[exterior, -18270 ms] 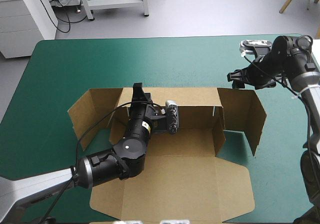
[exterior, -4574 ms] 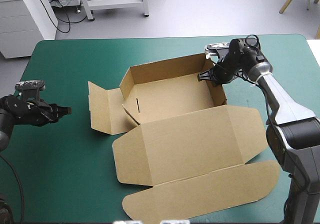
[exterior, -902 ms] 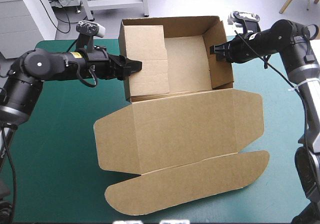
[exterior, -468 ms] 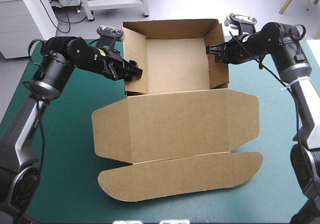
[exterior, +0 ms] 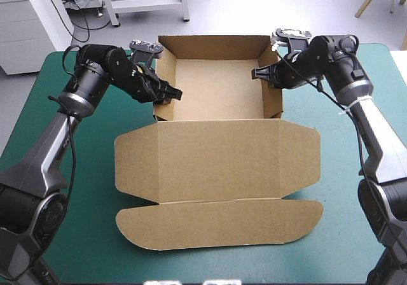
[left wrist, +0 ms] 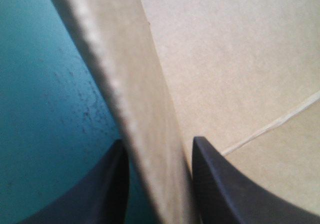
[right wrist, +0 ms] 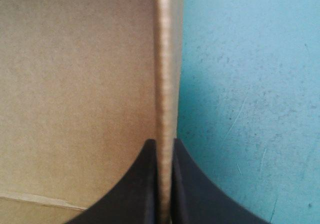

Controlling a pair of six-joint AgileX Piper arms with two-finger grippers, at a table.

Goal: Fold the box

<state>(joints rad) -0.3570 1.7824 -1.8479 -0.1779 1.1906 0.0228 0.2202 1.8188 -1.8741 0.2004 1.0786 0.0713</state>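
The brown box (exterior: 216, 88) stands as an open tray at the table's far middle, its walls raised. Its lid (exterior: 216, 161) lies flat toward the near edge, ending in a long rounded flap (exterior: 216, 221). My left gripper (exterior: 172, 95) straddles the tray's left wall near its front corner. In the left wrist view the wall's edge (left wrist: 135, 99) runs between the black fingers (left wrist: 220, 189) of my left gripper (left wrist: 160, 184), which are still closing. My right gripper (exterior: 257, 73) is shut on the right wall, whose edge (right wrist: 167, 59) runs up from my right gripper (right wrist: 165, 184).
Teal-green cover (exterior: 76, 189) lies bare to the left and right of the lid. The table's far edge (exterior: 108, 51) runs just behind the tray. Both arms reach in from the sides.
The tilted tray has come down and sits flatter on the table. My left gripper's fingers are closing around the left wall. The right gripper kept its hold and moved down with the box.
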